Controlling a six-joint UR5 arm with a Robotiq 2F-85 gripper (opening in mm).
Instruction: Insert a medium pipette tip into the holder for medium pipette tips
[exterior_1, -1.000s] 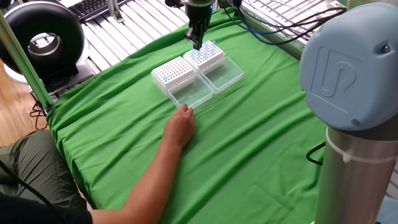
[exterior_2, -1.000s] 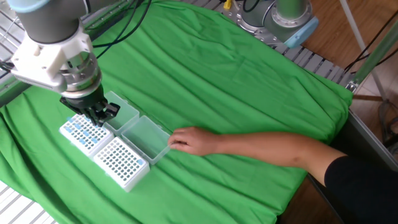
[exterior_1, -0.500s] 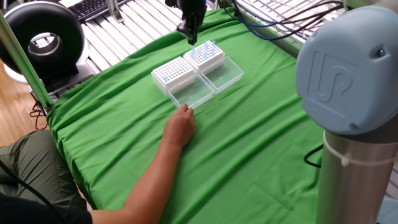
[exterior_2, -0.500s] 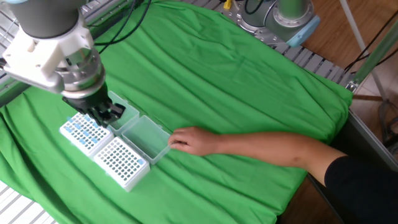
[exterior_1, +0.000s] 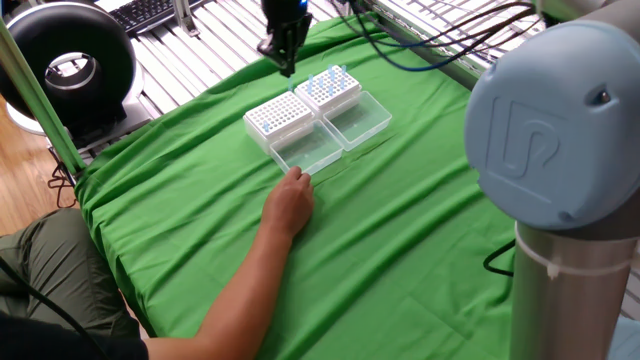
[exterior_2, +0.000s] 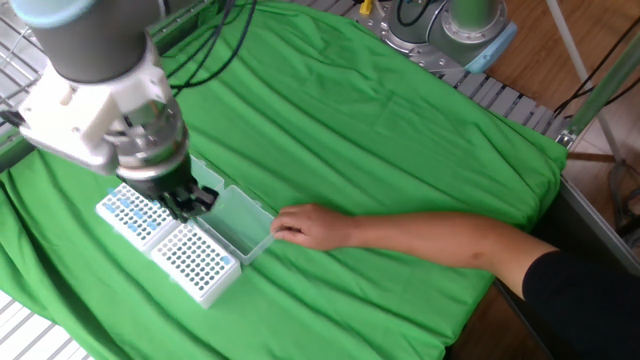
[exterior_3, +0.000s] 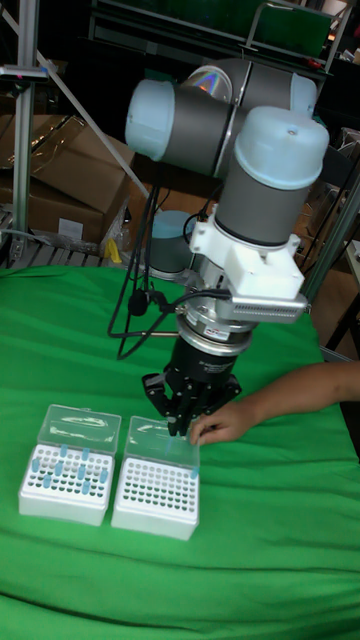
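Two racks side by side on the green cloth (exterior_3: 60, 580): left rack (exterior_3: 66, 485) has blue tips, holder (exterior_3: 157, 497) on the right has just one, both lids open. Gripper (exterior_3: 182, 425) hangs above the holder's lid; jaws are closed. Hand (exterior_3: 228, 420) rests at that lid's edge.

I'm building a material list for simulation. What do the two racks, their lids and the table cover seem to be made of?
Racks: white, likely matte moulded plastic, with crisp hole grids.
Lids: clear, glossy plastic; green shows through.
Cover: green cloth, judging by its soft folds and wrinkles.
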